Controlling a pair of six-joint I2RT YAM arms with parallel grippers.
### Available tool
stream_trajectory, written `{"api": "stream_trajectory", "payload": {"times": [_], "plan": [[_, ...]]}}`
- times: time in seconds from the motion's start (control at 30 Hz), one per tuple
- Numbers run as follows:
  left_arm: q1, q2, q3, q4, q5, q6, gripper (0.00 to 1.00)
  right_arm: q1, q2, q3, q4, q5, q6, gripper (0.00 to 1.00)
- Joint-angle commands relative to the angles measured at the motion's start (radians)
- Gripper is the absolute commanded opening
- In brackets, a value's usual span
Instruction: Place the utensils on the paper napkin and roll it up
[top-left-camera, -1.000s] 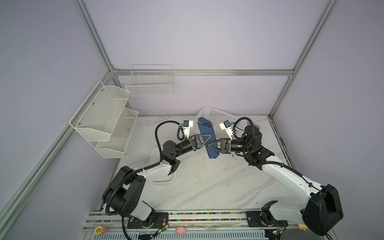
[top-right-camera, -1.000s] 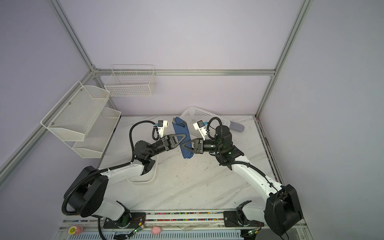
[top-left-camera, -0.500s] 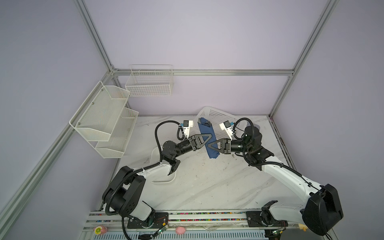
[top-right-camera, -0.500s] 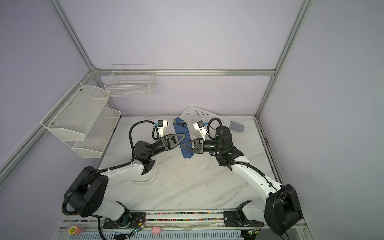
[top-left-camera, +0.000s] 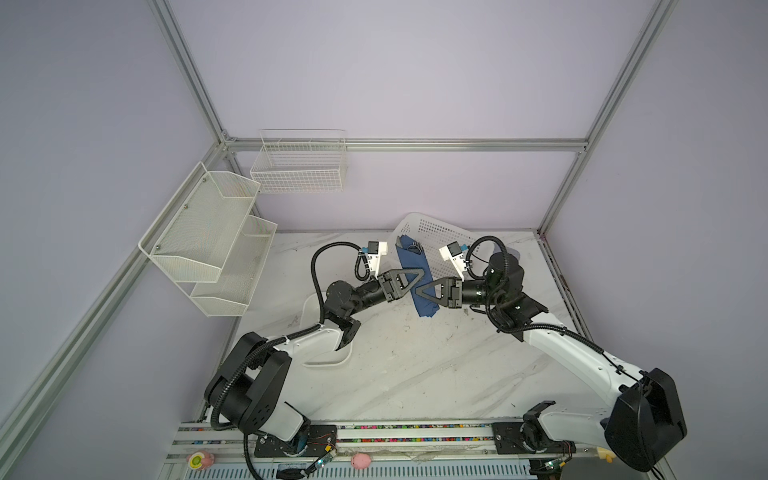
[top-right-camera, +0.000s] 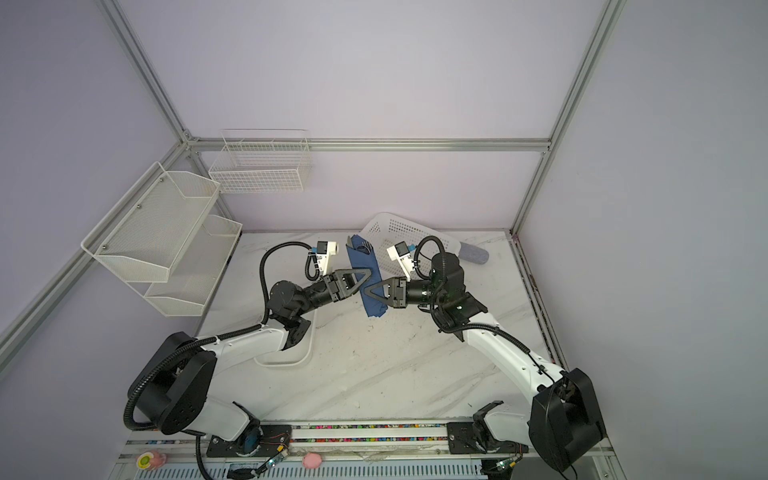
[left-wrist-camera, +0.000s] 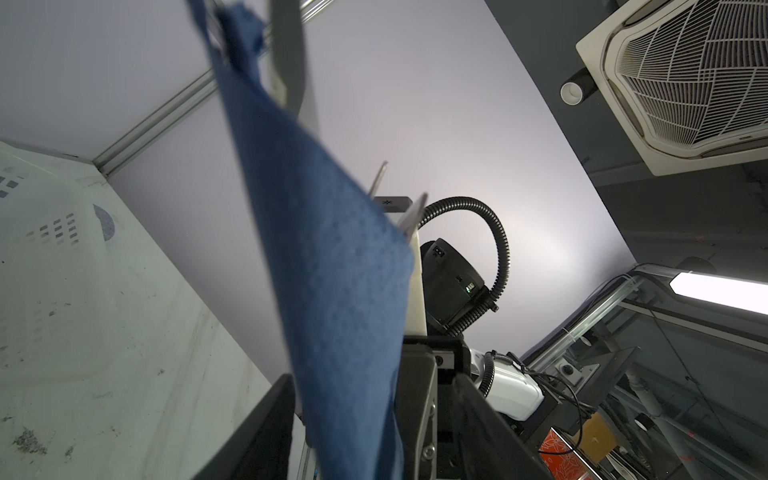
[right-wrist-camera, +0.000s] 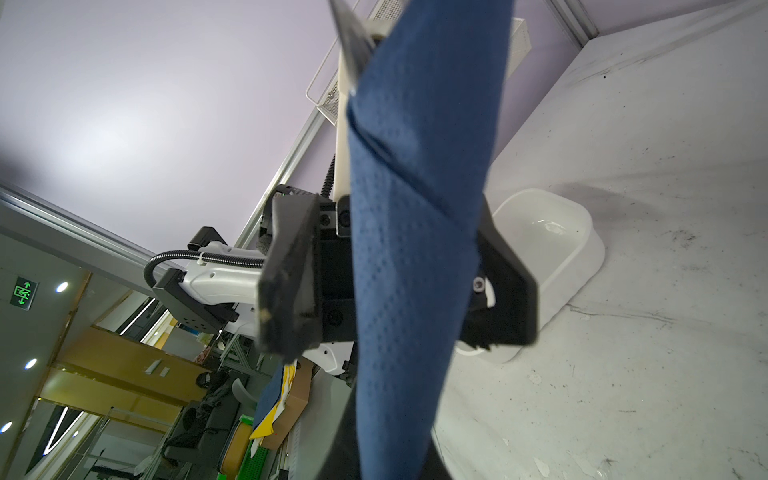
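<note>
Jaws of right gripper (top-left-camera: 419, 292) clamp rolled navy paper napkin (top-left-camera: 413, 259).

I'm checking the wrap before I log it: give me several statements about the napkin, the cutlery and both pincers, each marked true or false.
1. The paper napkin is wrapped around the utensils. True.
2. The paper napkin lies flat on the table. False: it is held raised and steep.
3. The right pincer is shut on the paper napkin. True.
4. The left pincer is clamped on the paper napkin. False: its jaws stand open on either side of it.
5. A white perforated basket sits at the back of the table. True.
</note>
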Motion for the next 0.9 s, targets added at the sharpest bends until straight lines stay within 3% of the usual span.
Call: {"api": "stream_trajectory", "payload": {"times": [0.0, 0.13, 0.27, 0.43, 0.5, 0.87], "plan": [[0.003, 0.002, 0.038, 0.064, -0.001, 0.01, 0.55, -0.005, -0.02, -0.006, 0.06, -0.003, -0.003, 0.12], [0.003, -0.005, 0.043, 0.054, 0.008, 0.009, 0.42, -0.004, -0.011, -0.01, 0.064, 0.006, -0.007, 0.12], [0.003, -0.012, 0.038, 0.014, 0.016, 0.02, 0.4, -0.004, 0.002, -0.012, 0.114, 0.001, 0.027, 0.12], [0.003, -0.007, 0.027, 0.012, -0.002, 0.017, 0.58, -0.005, -0.008, -0.018, 0.12, -0.008, 0.03, 0.12], [0.005, -0.006, 0.024, 0.016, -0.01, 0.015, 0.58, -0.004, -0.01, -0.019, 0.116, -0.012, 0.028, 0.12], [0.003, -0.004, 0.03, 0.009, 0.003, 0.011, 0.27, -0.005, 0.004, -0.016, 0.115, -0.015, 0.029, 0.13]]}}
